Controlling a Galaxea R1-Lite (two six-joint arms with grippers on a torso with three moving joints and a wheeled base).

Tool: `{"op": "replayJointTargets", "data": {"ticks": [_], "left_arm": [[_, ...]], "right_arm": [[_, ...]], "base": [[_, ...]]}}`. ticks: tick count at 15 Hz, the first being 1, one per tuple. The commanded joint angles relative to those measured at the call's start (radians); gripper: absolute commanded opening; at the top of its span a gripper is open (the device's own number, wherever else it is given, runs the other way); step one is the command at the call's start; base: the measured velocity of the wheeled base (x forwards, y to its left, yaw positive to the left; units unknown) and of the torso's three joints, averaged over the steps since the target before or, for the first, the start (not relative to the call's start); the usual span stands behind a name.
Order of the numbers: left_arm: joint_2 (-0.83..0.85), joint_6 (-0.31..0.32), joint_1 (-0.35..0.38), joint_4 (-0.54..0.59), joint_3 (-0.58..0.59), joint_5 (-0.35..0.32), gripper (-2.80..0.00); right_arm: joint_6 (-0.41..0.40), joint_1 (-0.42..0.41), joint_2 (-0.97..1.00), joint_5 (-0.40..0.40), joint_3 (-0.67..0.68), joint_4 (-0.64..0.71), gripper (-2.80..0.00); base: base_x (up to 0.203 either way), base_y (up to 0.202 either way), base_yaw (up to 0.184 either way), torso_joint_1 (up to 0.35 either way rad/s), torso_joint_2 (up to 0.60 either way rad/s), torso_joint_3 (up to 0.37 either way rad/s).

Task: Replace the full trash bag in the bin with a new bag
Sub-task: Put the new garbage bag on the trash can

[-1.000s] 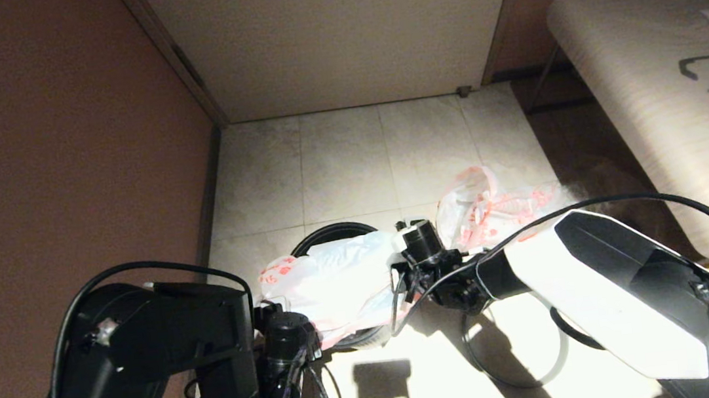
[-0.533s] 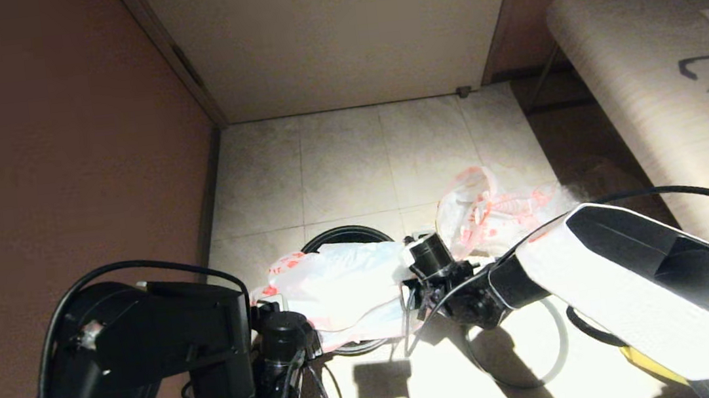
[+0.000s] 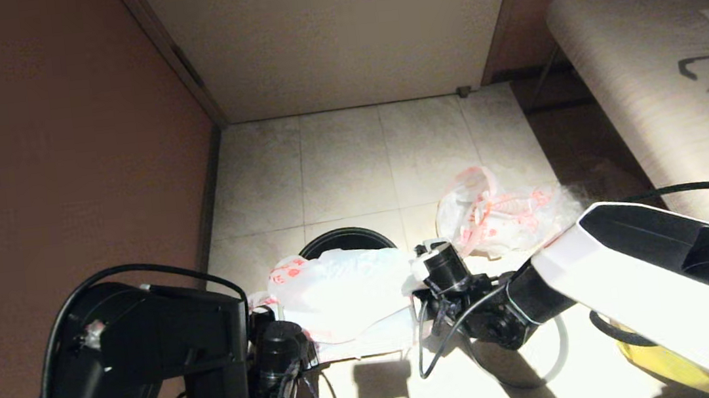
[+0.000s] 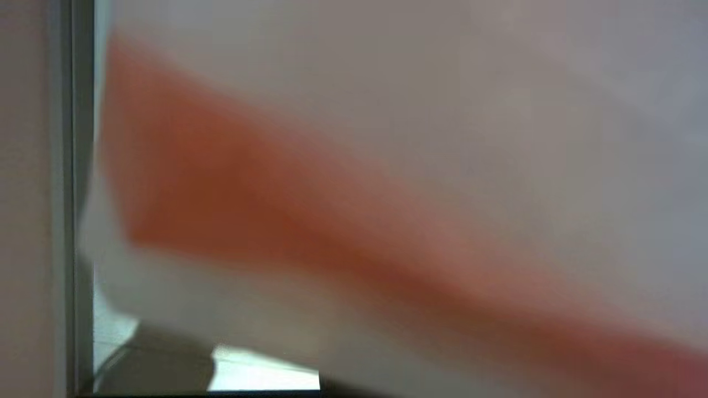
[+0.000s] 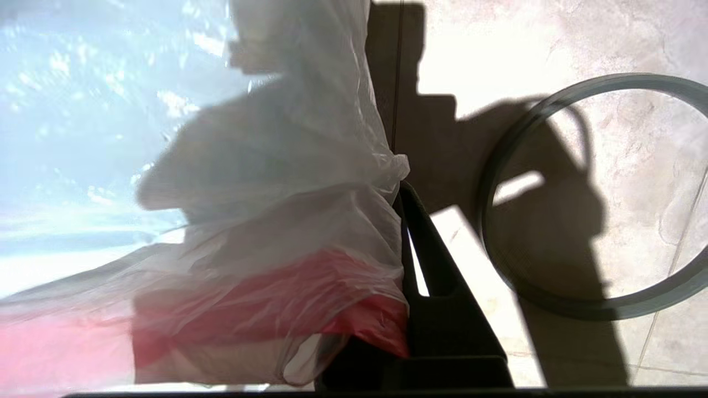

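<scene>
The new bag (image 3: 337, 286), smooth white with a pinkish-red edge, is stretched between my two grippers over the near part of the bin. Only the far arc of the black bin (image 3: 345, 236) shows behind it. My left gripper (image 3: 271, 303) holds the bag's left end; in the left wrist view the new bag (image 4: 387, 166) fills the picture and hides the fingers. My right gripper (image 3: 415, 283) is shut on the right end, the new bag (image 5: 265, 265) bunched against its black finger (image 5: 431, 260). The full trash bag (image 3: 501, 213) lies on the floor to the right of the bin.
A thin grey hoop (image 5: 553, 287) lies loose on the tiles under my right arm, and the head view shows the same hoop (image 3: 559, 355). A yellow bag (image 3: 662, 364) sits at the lower right. A pale bench (image 3: 647, 96) stands on the right, a brown wall (image 3: 60, 157) close on the left.
Both arms have drawn the stretched new bag nearer to me. More of the bin's far rim shows, and the bag now hides its near edge.
</scene>
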Motion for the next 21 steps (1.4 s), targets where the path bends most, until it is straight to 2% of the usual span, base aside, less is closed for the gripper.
{"op": "replayJointTargets", "data": {"ticks": [1, 7, 10, 13, 16, 19, 21], "left_arm": [[-0.011, 0.0, 0.008, -0.008, 0.012, 0.002, -2.8], [-0.029, 0.042, 0.023, -0.006, 0.075, -0.11, -2.8], [0.008, 0.09, 0.044, -0.001, 0.044, -0.113, -2.8], [0.016, 0.124, 0.085, 0.073, -0.017, -0.086, -2.8], [0.063, 0.125, 0.076, 0.09, -0.114, 0.029, -2.8], [0.062, 0.087, 0.011, 0.086, -0.118, 0.031, -2.8], [0.067, 0.08, 0.006, 0.082, -0.118, 0.031, -2.8]], "right_arm": [[-0.005, 0.0, -0.015, -0.002, 0.013, -0.003, -2.8], [-0.01, 0.002, 0.088, -0.002, 0.006, -0.012, -2.8], [-0.037, -0.009, 0.143, -0.002, -0.057, -0.012, -2.8], [-0.067, -0.028, 0.163, -0.013, -0.139, -0.007, -2.8], [-0.104, -0.056, 0.185, -0.032, -0.219, -0.004, -2.8], [-0.11, -0.05, 0.161, -0.047, -0.218, -0.006, -2.8], [-0.106, -0.033, 0.148, -0.047, -0.179, -0.015, -2.8]], "base": [[0.0, 0.0, 0.0, 0.0, 0.0, 0.0], [0.0, 0.0, 0.0, 0.0, 0.0, 0.0], [0.0, 0.0, 0.0, 0.0, 0.0, 0.0], [0.0, 0.0, 0.0, 0.0, 0.0, 0.0], [0.0, 0.0, 0.0, 0.0, 0.0, 0.0], [0.0, 0.0, 0.0, 0.0, 0.0, 0.0], [0.0, 0.0, 0.0, 0.0, 0.0, 0.0]]}}
